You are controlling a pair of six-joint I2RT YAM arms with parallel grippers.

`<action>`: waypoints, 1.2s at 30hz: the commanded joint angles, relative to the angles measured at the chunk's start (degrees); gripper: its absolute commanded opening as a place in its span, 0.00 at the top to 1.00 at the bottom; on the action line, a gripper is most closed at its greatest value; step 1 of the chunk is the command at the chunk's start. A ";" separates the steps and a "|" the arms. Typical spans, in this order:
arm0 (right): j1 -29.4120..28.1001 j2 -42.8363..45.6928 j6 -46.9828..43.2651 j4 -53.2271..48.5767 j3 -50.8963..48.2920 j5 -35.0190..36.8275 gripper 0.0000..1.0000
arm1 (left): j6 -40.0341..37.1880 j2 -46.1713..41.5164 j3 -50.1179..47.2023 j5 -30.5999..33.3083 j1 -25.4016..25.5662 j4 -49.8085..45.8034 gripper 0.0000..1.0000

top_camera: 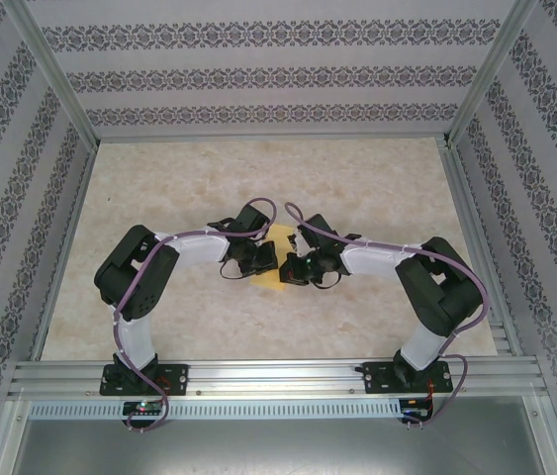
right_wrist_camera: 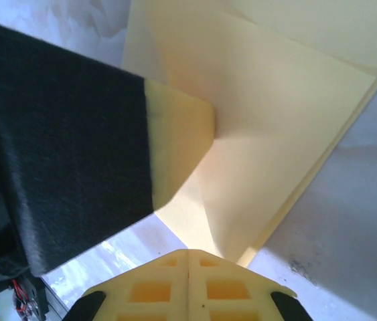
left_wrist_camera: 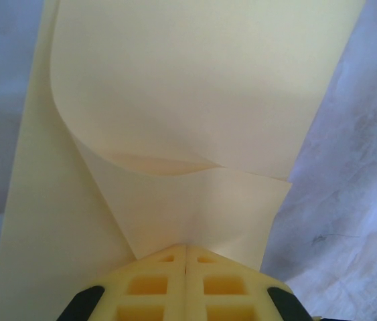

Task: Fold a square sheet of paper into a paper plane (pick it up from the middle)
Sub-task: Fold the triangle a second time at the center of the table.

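Left end effector pressed together, pinching square sheet of paper at folded corner. Right end effector likewise nipping opp. edge. Sheet mid-counter, btwn both.

Risks:
- arms pull apart → tear
- uneven tension → skewed crease
- curled flap springs open
- thin paper slips out of pinch
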State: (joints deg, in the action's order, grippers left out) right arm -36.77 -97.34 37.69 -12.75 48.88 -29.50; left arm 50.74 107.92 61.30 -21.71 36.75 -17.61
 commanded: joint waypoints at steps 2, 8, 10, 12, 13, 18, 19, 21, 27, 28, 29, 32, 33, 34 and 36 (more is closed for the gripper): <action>-0.71 -1.59 1.24 2.57 0.82 1.11 0.97 | 1.12 2.90 -2.31 2.71 -0.37 -4.13 0.95; -1.17 -3.36 1.10 1.98 1.47 0.93 0.97 | 1.53 2.86 -2.51 2.71 -0.37 -4.10 0.95; -1.20 -3.47 0.81 1.29 1.38 1.26 0.96 | 1.55 2.83 -2.50 2.81 -0.36 -4.32 0.96; -1.24 -3.47 0.42 0.35 1.22 1.97 0.96 | 1.62 2.86 -2.49 2.95 -0.36 -4.50 0.96; -1.20 -3.57 0.22 -0.29 1.10 2.24 0.96 | 1.64 2.91 -2.45 3.07 -0.36 -4.63 0.96; -1.33 -4.04 -1.27 -2.92 0.59 2.57 0.95 | 1.74 2.90 -2.41 3.40 -0.31 -4.98 0.96; -1.41 -4.14 -1.60 -3.36 0.51 2.32 0.95 | 1.73 2.91 -2.40 3.50 -0.34 -5.06 0.96; -1.48 -4.18 -2.24 -4.08 0.25 1.69 0.94 | 1.81 2.96 -2.50 3.55 -0.32 -5.06 0.96; -1.49 -1.76 -3.74 -5.93 0.71 2.07 0.93 | 1.96 3.00 -2.67 3.38 -0.32 -4.73 0.96; -1.50 -0.87 -3.57 -5.18 0.85 1.84 0.93 | 1.99 3.00 -2.66 3.30 -0.37 -4.71 0.96; -1.54 -0.11 -3.20 -4.11 0.82 1.33 0.93 | 1.99 2.94 -2.66 3.32 -0.37 -4.72 0.96; -1.63 0.32 -2.07 -1.67 0.92 0.18 0.93 | 1.99 2.96 -2.66 3.32 -0.35 -4.72 0.96; -1.70 0.03 -1.77 -1.30 0.94 0.03 0.93 | 2.02 2.88 -2.67 3.25 -0.36 -4.72 0.96; -1.79 -0.41 -1.58 -0.96 0.87 -0.03 0.93 | 1.99 2.89 -2.67 3.18 -0.34 -4.72 0.96; -2.12 -1.36 -1.32 -0.44 0.95 -0.39 0.93 | 2.08 2.76 -2.67 3.25 -0.32 -4.72 0.96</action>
State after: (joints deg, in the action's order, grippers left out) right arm -37.98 -98.41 35.99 -14.85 49.08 -28.75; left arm 51.79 107.92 61.14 -21.71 36.75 -17.41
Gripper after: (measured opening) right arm 0.069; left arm 0.054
